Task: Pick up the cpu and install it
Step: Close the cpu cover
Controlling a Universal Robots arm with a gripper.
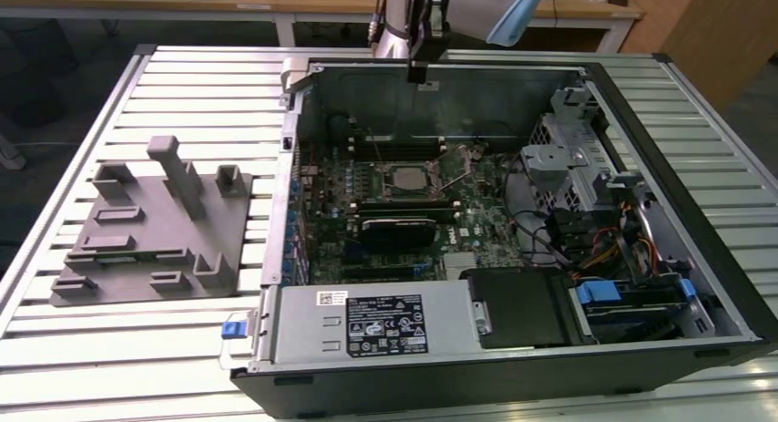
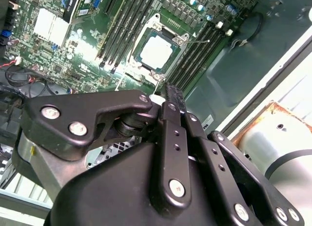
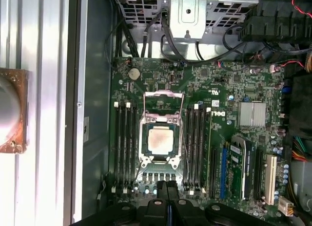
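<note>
Case front: the computer case (image 1: 486, 385) lies open on the slatted tabletop (image 1: 182, 85). Its power box (image 1: 364, 322) is the nearest part in the exterior view.
Tray: a grey tray with upright posts (image 1: 134, 258) sits on the tabletop just beside the case, on the exterior view's left.
Board: the green circuit board (image 1: 475, 231) covers the case floor behind the power box.
Chip: the cpu (image 1: 405, 178) lies flat in its socket near the middle of the board, metal top up. It is square to the socket in the first wrist view (image 3: 161, 140).
Socket frame: the metal frame (image 3: 163, 100) is swung back off the chip and does not press on it.
Hand: the hand (image 1: 418, 78) hangs over the far wall of the case, well apart from the chip. Its fingers are together in the first wrist view (image 3: 168, 187) and carry nothing.
Done: picking up and seating look finished, judging by the chip in its socket.
Left: the frame is not yet closed over the chip.
Count: one cpu, one socket frame, one case, one tray, one hand.
</note>
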